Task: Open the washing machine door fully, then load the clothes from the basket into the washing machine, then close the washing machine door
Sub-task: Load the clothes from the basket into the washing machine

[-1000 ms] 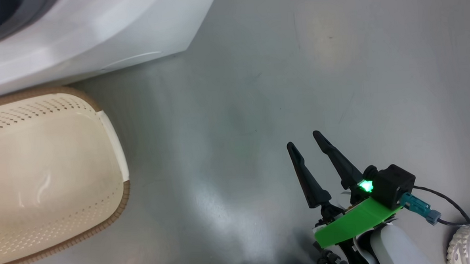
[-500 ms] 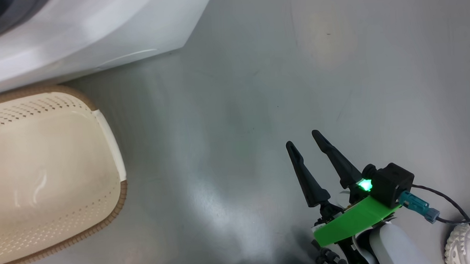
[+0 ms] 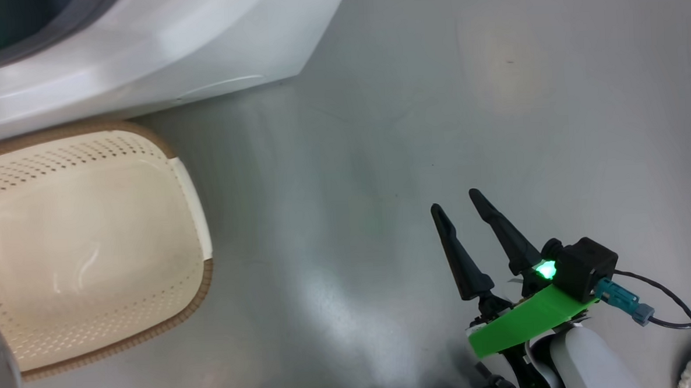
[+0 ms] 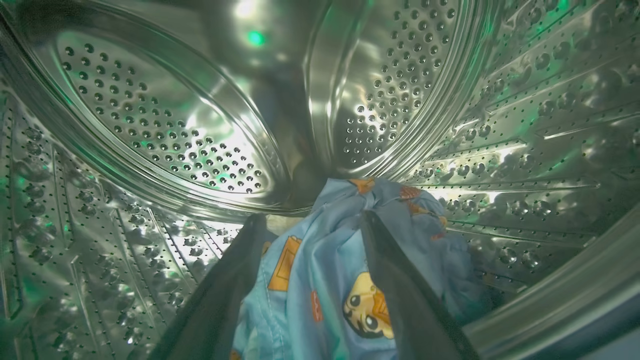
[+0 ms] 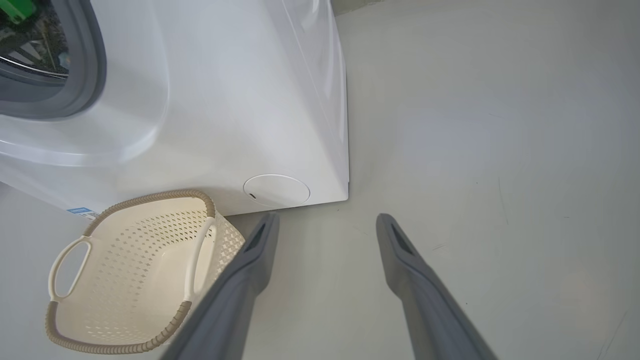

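Left gripper (image 4: 312, 217) stands wide in the drum (image 4: 150, 130), clothes (image 4: 325, 290) between its fingers (image 4: 400, 290); right gripper (image 3: 455, 201) gapes above floor (image 3: 377, 128). Basket (image 3: 191, 206) sits by washing machine (image 3: 170, 50)

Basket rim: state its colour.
The basket rim is brown, woven-looking; clearest in the right wrist view.

Glossy grey floor (image 3: 379, 157), faintly scuffed

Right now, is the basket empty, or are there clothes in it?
Empty. The basket shows its bare cream floor in the head and right wrist views, with no cloth inside.
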You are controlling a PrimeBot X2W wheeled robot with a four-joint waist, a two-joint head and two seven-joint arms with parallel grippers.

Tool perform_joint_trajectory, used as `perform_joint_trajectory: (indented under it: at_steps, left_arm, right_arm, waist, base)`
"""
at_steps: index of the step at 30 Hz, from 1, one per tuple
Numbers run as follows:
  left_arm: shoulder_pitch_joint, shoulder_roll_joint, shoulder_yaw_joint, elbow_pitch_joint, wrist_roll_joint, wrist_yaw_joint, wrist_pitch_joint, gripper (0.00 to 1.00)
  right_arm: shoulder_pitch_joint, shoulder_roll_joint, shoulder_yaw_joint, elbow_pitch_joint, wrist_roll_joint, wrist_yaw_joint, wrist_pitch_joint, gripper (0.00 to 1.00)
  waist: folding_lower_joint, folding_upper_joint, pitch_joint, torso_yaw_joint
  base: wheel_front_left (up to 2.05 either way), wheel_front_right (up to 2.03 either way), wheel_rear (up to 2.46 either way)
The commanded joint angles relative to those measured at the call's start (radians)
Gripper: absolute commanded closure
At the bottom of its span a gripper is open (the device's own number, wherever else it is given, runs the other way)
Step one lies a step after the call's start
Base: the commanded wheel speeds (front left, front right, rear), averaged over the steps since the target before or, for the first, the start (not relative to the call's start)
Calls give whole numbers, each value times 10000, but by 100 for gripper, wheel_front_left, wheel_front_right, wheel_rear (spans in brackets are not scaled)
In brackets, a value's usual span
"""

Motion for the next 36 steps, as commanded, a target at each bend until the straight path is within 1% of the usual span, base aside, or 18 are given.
perform_joint_trajectory:
  at_steps: [1, 21, 29, 36]
  left_arm:
    - [16, 368, 75, -237, -155, -35, -47, 0]
    - [1762, -278, 69, -935, -501, -46, -50, 0]
    - [3045, -399, 170, -1848, -609, -30, -51, 0]
    - [4847, -422, 344, -3207, -619, 60, -51, 0]
  right_arm:
    - [135, 14, 157, -148, -24, 16, -48, 0]
    - [155, 14, -96, 30, -209, 16, -48, 0]
    - [309, 15, -320, -18, -313, 16, -48, 0]
    - [479, 15, -385, -33, -358, 16, -48, 0]
  waist:
    - [0, 0, -118, 145]
    - [0, 0, -1236, 836]
    - [0, 0, -1543, 1155]
    - [0, 0, -1786, 1311]
  base:
    - [0, 0, 0]
    - [0, 0, 0]
    - [0, 0, 0]
    - [0, 0, 0]
